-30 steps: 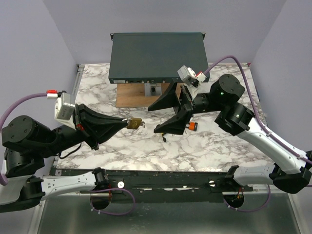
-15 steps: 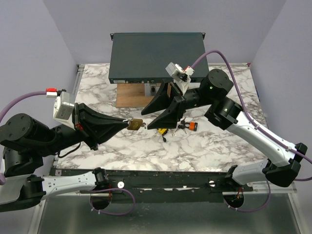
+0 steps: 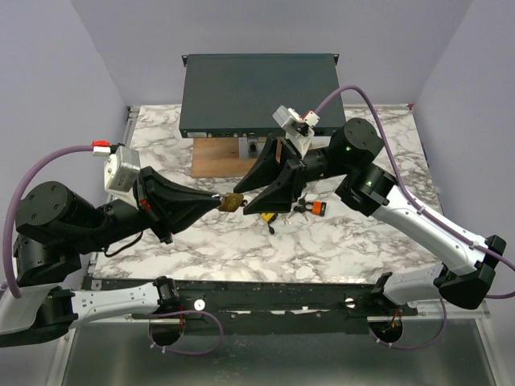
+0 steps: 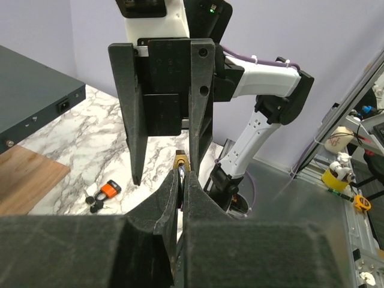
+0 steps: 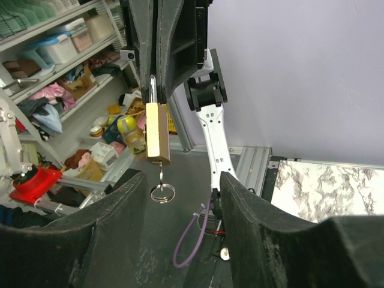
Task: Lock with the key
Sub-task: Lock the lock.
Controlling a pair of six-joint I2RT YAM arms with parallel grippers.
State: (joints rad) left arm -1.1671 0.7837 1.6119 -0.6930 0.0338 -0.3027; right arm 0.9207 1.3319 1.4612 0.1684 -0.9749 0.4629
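Note:
My left gripper (image 3: 222,201) is shut on the small brass padlock (image 3: 233,202) and holds it above the table; in the left wrist view (image 4: 181,171) the padlock (image 4: 180,161) sticks out past the fingertips. My right gripper (image 3: 251,199) is open and empty, its fingers facing the padlock, close but apart. In the right wrist view the padlock (image 5: 156,133) hangs from the left fingers (image 5: 180,42), with a thin metal piece and ring (image 5: 162,193) at its end, above my open right gripper (image 5: 180,207). The orange padlock with its keys lies on the table under my right arm and shows in the left wrist view (image 4: 109,189).
A dark rack unit (image 3: 257,92) stands at the back with a wooden board (image 3: 219,157) in front of it. A yellow-bodied padlock (image 3: 266,215) lies on the marble table (image 3: 354,249) below my right gripper's fingers.
My right gripper shifted a little left toward the brass padlock, uncovering more of the orange padlock and its keys. My left arm then pushed the padlock a little to the right, closer to the right fingers.

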